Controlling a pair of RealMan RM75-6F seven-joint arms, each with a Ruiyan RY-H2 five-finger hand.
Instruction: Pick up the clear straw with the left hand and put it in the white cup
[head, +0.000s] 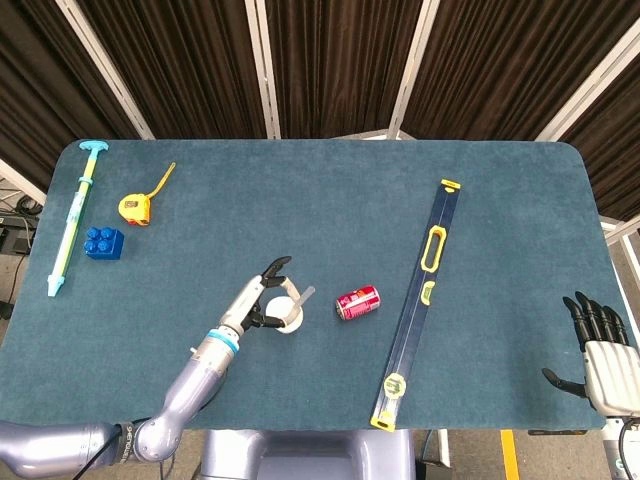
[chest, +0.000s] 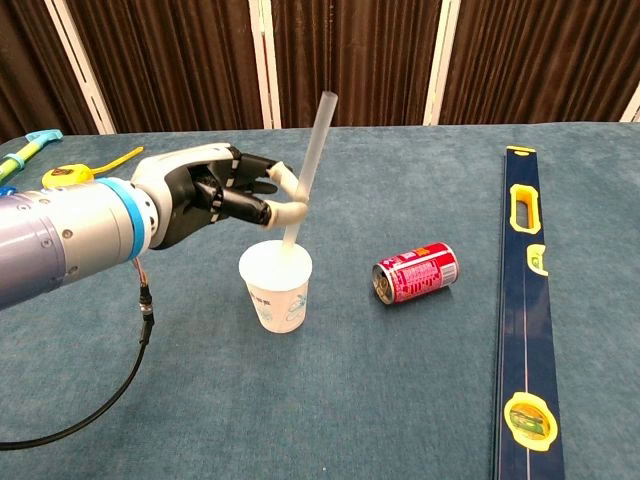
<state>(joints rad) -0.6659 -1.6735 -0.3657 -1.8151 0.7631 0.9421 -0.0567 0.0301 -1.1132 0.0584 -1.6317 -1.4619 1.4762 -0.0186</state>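
The white cup (chest: 275, 286) stands upright near the table's middle, also seen from above as the white cup (head: 289, 315). The clear straw (chest: 310, 155) leans up out of it, its lower end inside the cup's mouth. My left hand (chest: 215, 195) hovers just left of and above the cup and pinches the straw between thumb and a finger; from the head camera the left hand (head: 256, 304) sits against the cup's left side, and the straw (head: 303, 296) pokes out to the right. My right hand (head: 600, 350) hovers at the table's right front corner, fingers apart, holding nothing.
A red can (chest: 415, 272) lies on its side right of the cup. A long blue level (head: 422, 297) runs along the right half. At the far left lie a yellow tape measure (head: 136, 206), a blue block (head: 104, 242) and a turquoise syringe-like tool (head: 73, 218).
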